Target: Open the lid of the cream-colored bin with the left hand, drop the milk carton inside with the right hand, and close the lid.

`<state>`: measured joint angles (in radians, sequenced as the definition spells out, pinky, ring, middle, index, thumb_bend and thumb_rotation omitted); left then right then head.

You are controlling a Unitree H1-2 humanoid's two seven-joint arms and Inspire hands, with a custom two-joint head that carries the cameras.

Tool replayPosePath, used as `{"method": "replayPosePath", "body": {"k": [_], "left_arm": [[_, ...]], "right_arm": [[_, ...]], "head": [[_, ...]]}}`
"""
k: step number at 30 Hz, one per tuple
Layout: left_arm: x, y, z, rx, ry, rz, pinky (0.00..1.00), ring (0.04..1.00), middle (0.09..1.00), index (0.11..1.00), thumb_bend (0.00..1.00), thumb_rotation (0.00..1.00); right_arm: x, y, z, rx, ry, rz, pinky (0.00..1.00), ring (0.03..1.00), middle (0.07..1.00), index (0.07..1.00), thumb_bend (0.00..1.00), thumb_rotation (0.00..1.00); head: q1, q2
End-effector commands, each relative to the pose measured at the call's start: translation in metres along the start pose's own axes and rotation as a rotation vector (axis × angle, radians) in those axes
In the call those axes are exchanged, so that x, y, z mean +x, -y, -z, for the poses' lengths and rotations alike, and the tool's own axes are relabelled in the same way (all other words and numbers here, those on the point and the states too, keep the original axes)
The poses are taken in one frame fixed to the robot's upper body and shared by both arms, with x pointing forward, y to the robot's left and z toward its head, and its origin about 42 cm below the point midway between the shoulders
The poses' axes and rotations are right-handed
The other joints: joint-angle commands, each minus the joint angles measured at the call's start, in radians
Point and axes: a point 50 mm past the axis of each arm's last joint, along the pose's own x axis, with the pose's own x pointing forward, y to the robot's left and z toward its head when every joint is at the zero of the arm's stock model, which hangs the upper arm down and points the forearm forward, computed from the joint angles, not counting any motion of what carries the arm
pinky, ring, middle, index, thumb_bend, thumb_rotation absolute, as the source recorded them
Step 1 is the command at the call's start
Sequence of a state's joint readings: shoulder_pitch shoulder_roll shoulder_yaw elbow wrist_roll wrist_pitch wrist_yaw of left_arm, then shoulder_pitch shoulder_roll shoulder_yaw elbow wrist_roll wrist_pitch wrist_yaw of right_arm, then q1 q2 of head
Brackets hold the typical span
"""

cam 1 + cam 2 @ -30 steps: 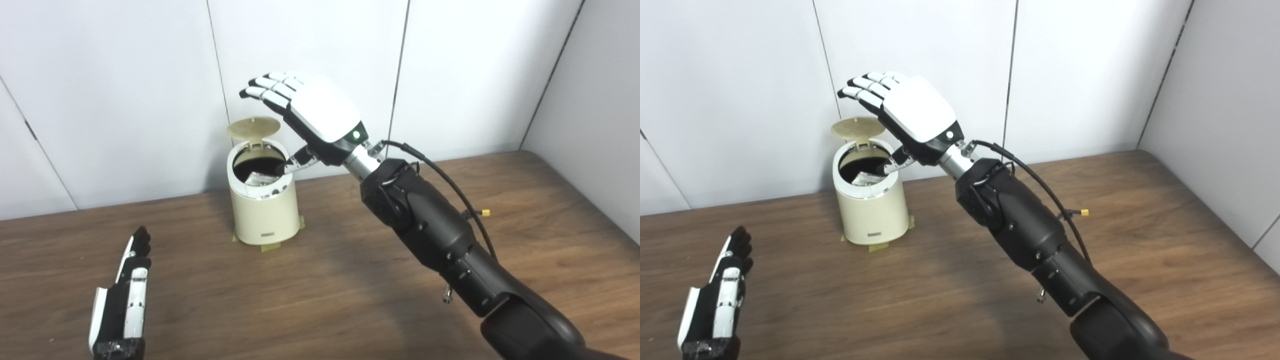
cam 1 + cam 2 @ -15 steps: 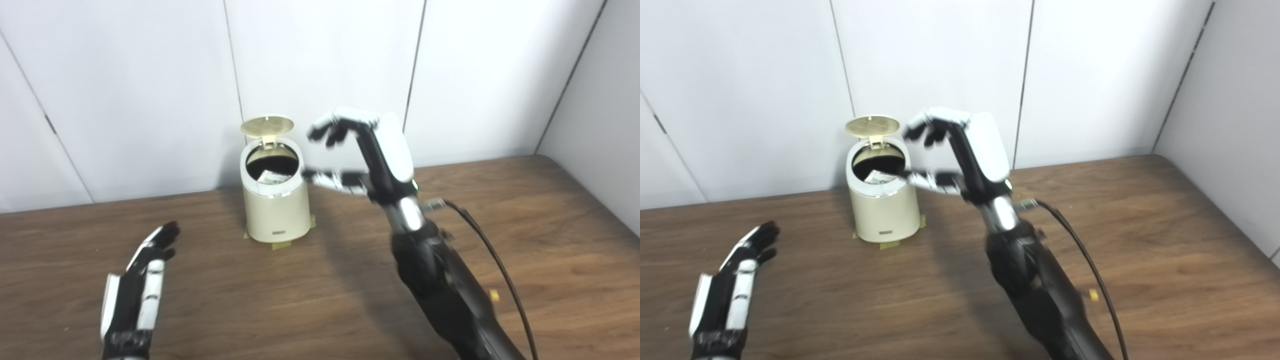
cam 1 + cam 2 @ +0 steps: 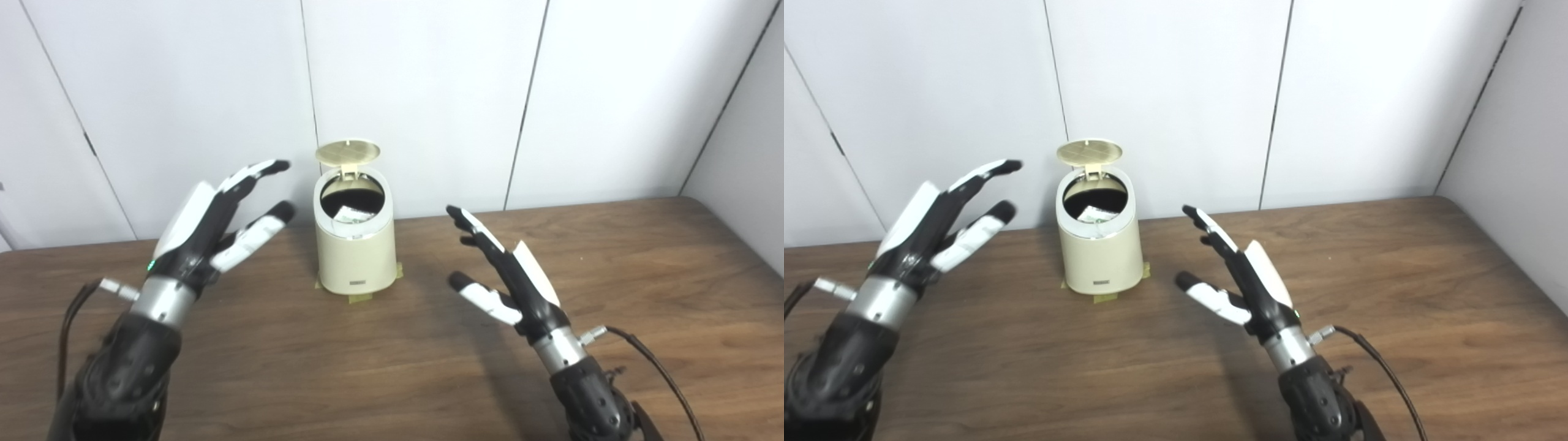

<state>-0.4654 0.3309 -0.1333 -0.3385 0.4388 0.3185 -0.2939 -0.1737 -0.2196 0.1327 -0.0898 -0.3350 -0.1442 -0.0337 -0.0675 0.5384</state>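
Cream bin (image 3: 355,248) at back of table (image 3: 643,269), lid (image 3: 347,150) standing open, tilted back toward wall. Milk carton (image 3: 351,212) already inside, pale corner showing in dark mouth.

Left hand (image 3: 211,220) raised left of bin, fingers spread, holding nothing, apart from lid.

Right hand (image 3: 505,275) low on right, splayed, empty, well apart from bin.

Risks, as I judge them:
- left hand pushing bin body instead of lid: bin shifts off tape tabs
- carton corner riding high: lid fails to latch
- fingers caught under lid
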Motion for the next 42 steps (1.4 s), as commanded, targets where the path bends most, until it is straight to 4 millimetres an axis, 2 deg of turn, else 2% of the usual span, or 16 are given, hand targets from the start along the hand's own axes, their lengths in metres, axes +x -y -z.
{"method": "replayPosePath", "body": {"k": [1, 3, 7, 10, 14, 19, 25, 30, 34, 42], "left_arm": [[0.021, -0.028, -0.031, 0.105, 0.065, -0.056, 1.00, 0.977, 0.911, 0.880, 0.85, 1.00], [0.033, -0.030, -0.045, 0.159, 0.078, -0.051, 1.00, 0.978, 0.909, 0.879, 0.87, 1.00], [0.056, -0.030, -0.072, 0.246, 0.115, -0.029, 1.00, 0.977, 0.909, 0.876, 0.92, 1.00], [0.070, -0.025, -0.089, 0.303, 0.129, 0.007, 1.00, 0.996, 0.942, 0.898, 0.95, 1.00], [0.090, -0.014, -0.101, 0.344, 0.152, 0.031, 1.00, 0.998, 0.915, 0.892, 0.99, 1.00], [0.103, -0.008, -0.112, 0.369, 0.108, 0.083, 1.00, 1.000, 0.926, 0.903, 1.00, 1.00], [0.119, 0.001, -0.112, 0.350, 0.005, 0.164, 1.00, 1.000, 0.984, 0.902, 0.98, 1.00], [0.120, 0.006, -0.108, 0.351, -0.059, 0.178, 1.00, 1.000, 0.963, 0.873, 0.96, 1.00], [0.123, 0.009, -0.103, 0.335, -0.101, 0.188, 1.00, 1.000, 0.989, 0.883, 0.97, 0.99], [0.125, 0.014, -0.093, 0.364, -0.148, 0.186, 1.00, 1.000, 0.968, 0.871, 0.94, 1.00]], "right_arm": [[0.003, 0.008, -0.007, 0.000, 0.056, 0.040, 0.87, 0.931, 0.934, 0.939, 0.54, 0.99], [-0.005, 0.006, -0.003, 0.009, 0.031, 0.040, 0.86, 0.927, 0.929, 0.935, 0.52, 0.98], [-0.021, -0.001, 0.001, 0.044, -0.019, 0.026, 0.91, 0.947, 0.936, 0.940, 0.46, 0.95], [-0.030, -0.007, 0.004, 0.061, -0.041, 0.026, 0.86, 0.926, 0.934, 0.938, 0.44, 0.94], [-0.040, -0.017, 0.007, 0.092, -0.083, 0.018, 0.84, 0.916, 0.937, 0.938, 0.44, 0.95], [-0.048, -0.024, 0.015, 0.123, -0.111, 0.003, 0.85, 0.917, 0.944, 0.947, 0.43, 0.92], [-0.049, -0.024, 0.021, 0.110, -0.121, 0.012, 0.88, 0.934, 0.945, 0.942, 0.41, 0.89], [-0.051, -0.023, 0.023, 0.112, -0.144, 0.016, 0.88, 0.929, 0.938, 0.935, 0.40, 0.87], [-0.051, -0.022, 0.023, 0.118, -0.147, 0.013, 0.88, 0.932, 0.940, 0.933, 0.42, 0.87], [-0.051, -0.024, 0.024, 0.134, -0.151, 0.007, 0.85, 0.922, 0.932, 0.930, 0.42, 0.84]], "head": [[0.000, 0.001], [0.006, 0.003], [0.012, 0.005], [0.019, 0.008], [0.022, 0.007], [0.029, 0.010], [0.030, 0.009], [0.027, 0.010], [0.028, 0.009], [0.026, 0.003]]}}
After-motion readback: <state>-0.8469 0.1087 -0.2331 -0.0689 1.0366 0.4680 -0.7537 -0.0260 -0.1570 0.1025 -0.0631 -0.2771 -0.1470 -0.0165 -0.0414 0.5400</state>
